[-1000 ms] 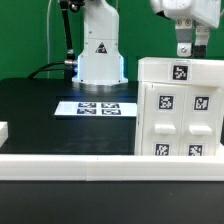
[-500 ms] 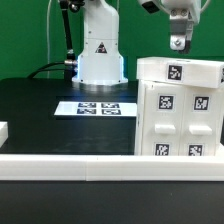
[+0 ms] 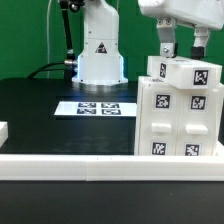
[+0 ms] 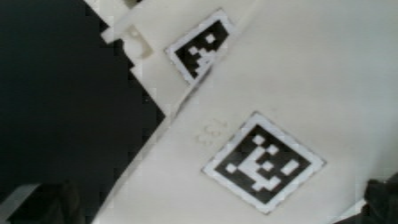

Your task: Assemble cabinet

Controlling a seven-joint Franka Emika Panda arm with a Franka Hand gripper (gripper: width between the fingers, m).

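The cabinet (image 3: 178,122) is a large white box with black-and-white tags, standing at the exterior view's right on the black table. Its top now shows two tags, and its front face carries four small tagged panels. My gripper (image 3: 182,50) hangs directly over the cabinet's top with its two fingers (image 3: 165,45) spread wide apart, tips down at the top edge. In the wrist view the cabinet's white surface (image 4: 178,140) with two tags fills the middle and right, with the black table at the left, and the dark fingertips (image 4: 32,205) sit at the two lower corners around my gripper (image 4: 206,200). I see nothing held.
The marker board (image 3: 98,108) lies flat on the black table in front of the robot base (image 3: 100,55). A white rail (image 3: 70,163) runs along the front edge. A small white block (image 3: 3,130) peeks in at the exterior view's left.
My gripper has shifted over the cabinet's top, with its fingers still spread wide. The cabinet's top looks turned, showing two tags instead of one.
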